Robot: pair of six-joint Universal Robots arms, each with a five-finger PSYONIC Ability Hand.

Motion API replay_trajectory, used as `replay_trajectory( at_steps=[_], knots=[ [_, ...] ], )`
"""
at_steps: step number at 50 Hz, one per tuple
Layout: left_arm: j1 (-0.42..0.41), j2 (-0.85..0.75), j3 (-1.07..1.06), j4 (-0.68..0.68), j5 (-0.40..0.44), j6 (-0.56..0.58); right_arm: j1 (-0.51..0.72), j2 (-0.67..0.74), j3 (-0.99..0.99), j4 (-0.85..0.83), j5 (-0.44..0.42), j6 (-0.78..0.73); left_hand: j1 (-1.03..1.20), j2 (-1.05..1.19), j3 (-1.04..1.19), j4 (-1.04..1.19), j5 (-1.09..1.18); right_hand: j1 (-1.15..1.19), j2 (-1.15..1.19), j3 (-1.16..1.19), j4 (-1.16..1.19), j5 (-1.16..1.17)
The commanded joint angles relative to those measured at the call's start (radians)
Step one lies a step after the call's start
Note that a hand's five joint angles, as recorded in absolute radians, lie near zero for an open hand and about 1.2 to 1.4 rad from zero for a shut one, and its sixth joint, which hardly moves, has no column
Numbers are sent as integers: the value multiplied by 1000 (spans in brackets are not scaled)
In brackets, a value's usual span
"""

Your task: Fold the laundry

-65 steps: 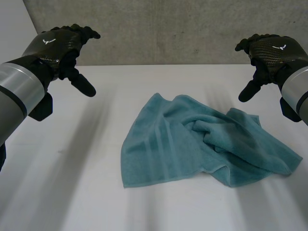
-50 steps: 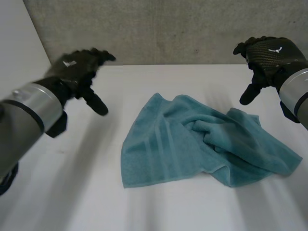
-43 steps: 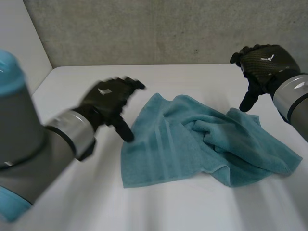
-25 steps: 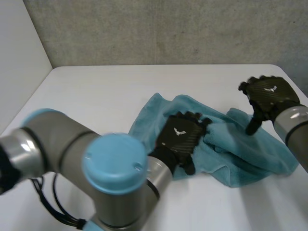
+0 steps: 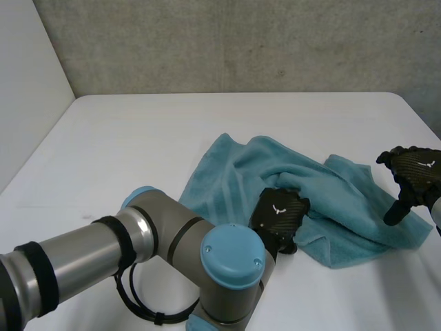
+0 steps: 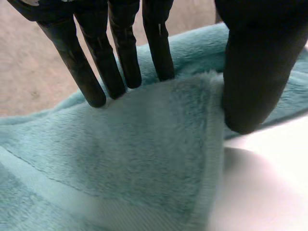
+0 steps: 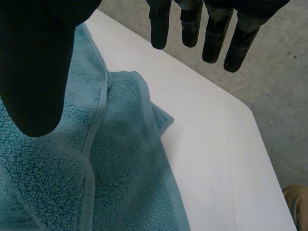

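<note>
Head view, lower centre: my left hand straight-fingered on towel edge; right hand, frame right, spread, empty. Likely grasp step; next, pinch edge.

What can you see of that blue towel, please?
The towel is teal, fluffy terry with a hemmed edge and faint stripes. It lies crumpled and folded over itself on the white table, right of the middle. The left hand rests straight fingers on its near edge; the right hand hovers at its right end.
</note>
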Motion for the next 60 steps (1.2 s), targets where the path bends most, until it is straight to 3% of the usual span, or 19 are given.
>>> replay_trajectory(
  at_steps=[1, 4, 15, 19, 26, 36, 42, 51, 52, 53, 54, 55, 56, 57, 60],
  knots=[
    [28, -9, 9, 50, -43, 60, 3, -4, 6, 3, 0, 0, 223, 235, 238, 235, 242, -38, -49, -43, -60, -61],
    [66, 6, -5, 58, -70, 87, 3, -7, 9, 4, 0, 0, 269, 282, 285, 282, 289, -38, -49, -43, -60, -61],
    [176, 151, -121, 89, -78, 165, 23, -39, 12, 39, -6, 0, 756, 768, 771, 768, 775, -38, -49, -43, -60, -61],
    [236, 221, -184, 89, -78, 244, 49, -62, 10, 98, -52, 3, 757, 769, 772, 769, 776, -38, -49, -43, -60, -61],
    [265, 327, -273, 86, -75, 301, 161, -65, 7, 207, -173, 105, 757, 769, 772, 769, 776, -13, -24, -18, -35, -36],
    [297, 516, -476, 87, -72, 302, 209, 36, -14, 20, -159, 225, 757, 769, 772, 769, 776, -30, -42, -36, -53, -53],
    [328, 595, -563, 84, -72, 302, 327, 139, -77, 15, -155, 270, 757, 769, 772, 769, 776, 34, 23, 29, 12, 11],
    [348, 744, -638, 78, -70, 293, 379, 251, -102, -13, -104, 253, 757, 769, 772, 769, 776, 46, 35, 41, 24, 23],
    [348, 744, -639, 78, -70, 293, 394, 277, -106, -26, -86, 245, 757, 769, 772, 769, 776, 139, 128, 134, 117, 116],
    [350, 764, -646, 78, -70, 293, 411, 297, -116, -37, -58, 233, 757, 769, 772, 769, 776, 399, 387, 393, 377, 376],
    [350, 784, -651, 78, -70, 293, 411, 297, -116, -37, -58, 233, 757, 769, 772, 769, 776, 401, 390, 396, 379, 378],
    [350, 784, -651, 78, -70, 293, 420, 302, -125, -51, -25, 221, 757, 769, 772, 769, 776, 759, 748, 753, 737, 736],
    [350, 804, -655, 78, -72, 293, 420, 302, -125, -51, -24, 221, 757, 769, 772, 769, 776, 762, 751, 757, 740, 739],
    [350, 822, -658, 80, -72, 293, 416, 297, -134, -62, 14, 207, 757, 769, 772, 769, 776, 1120, 1109, 1114, 1098, 1097],
    [353, 843, -660, 78, -72, 295, 404, 257, -143, -73, 69, 185, 757, 769, 772, 769, 776, 1184, 1173, 1179, 1162, 1161]
  ],
)
